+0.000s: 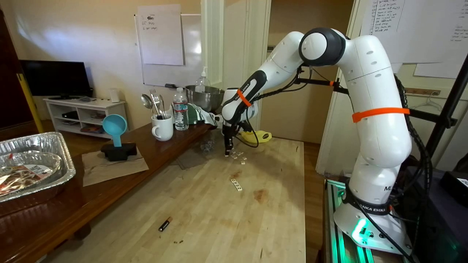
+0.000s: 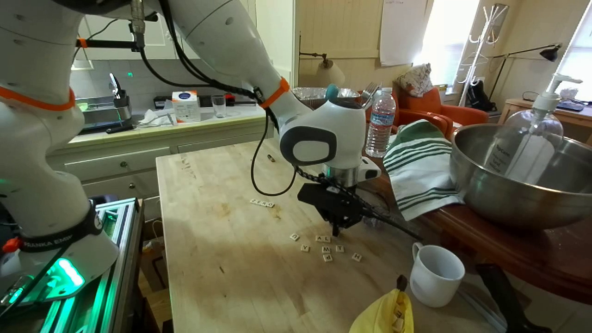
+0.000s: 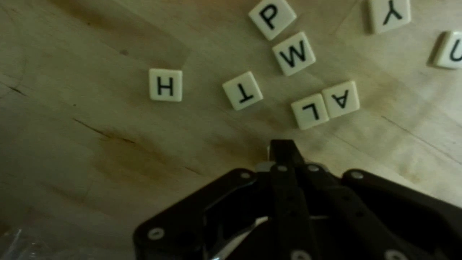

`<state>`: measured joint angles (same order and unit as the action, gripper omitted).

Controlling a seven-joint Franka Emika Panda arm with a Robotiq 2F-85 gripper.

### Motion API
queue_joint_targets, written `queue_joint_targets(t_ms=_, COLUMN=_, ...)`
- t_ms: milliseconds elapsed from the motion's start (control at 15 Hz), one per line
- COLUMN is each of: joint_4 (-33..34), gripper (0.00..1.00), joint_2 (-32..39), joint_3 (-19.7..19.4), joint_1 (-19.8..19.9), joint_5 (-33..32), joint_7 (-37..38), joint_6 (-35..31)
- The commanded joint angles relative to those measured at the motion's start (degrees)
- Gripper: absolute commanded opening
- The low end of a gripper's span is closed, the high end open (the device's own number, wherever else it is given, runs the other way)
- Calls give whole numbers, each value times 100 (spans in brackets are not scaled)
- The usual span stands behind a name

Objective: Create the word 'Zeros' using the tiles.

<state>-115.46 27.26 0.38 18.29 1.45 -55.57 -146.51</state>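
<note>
With the gripper (image 3: 283, 145) apparently closed, a tile (image 3: 268, 153) barely showing beside its tips could be pushed away, not grasped.

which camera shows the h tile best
The wrist view: there the H tile is large, whole and uncovered, its dark letter plain. In an exterior view the H tile is small, its letter barely readable; in an exterior view the scattered tiles are too tiny to tell which, if any, is the H.
</note>
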Motion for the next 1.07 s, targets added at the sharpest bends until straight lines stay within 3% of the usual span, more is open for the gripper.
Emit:
queue_joint_targets(t_ms=0, joint_4=-445, gripper=0, joint_2=-167, joint_3=30, joint_1=-175, joint_5=-67, joint_7=8, joint_6=378)
queue_joint_targets(t_ms=533, joint_4=-1398, gripper=0, joint_2=-725, joint_3=23, joint_1=-564, joint_5=-26, joint_7=319, joint_6=28)
queue_joint_targets(t_ms=1000, joint_4=-2331, gripper=0, joint_2=-1183, joint_3=150, joint_1=-811, joint_5=132, joint_7=607, joint_6=-736)
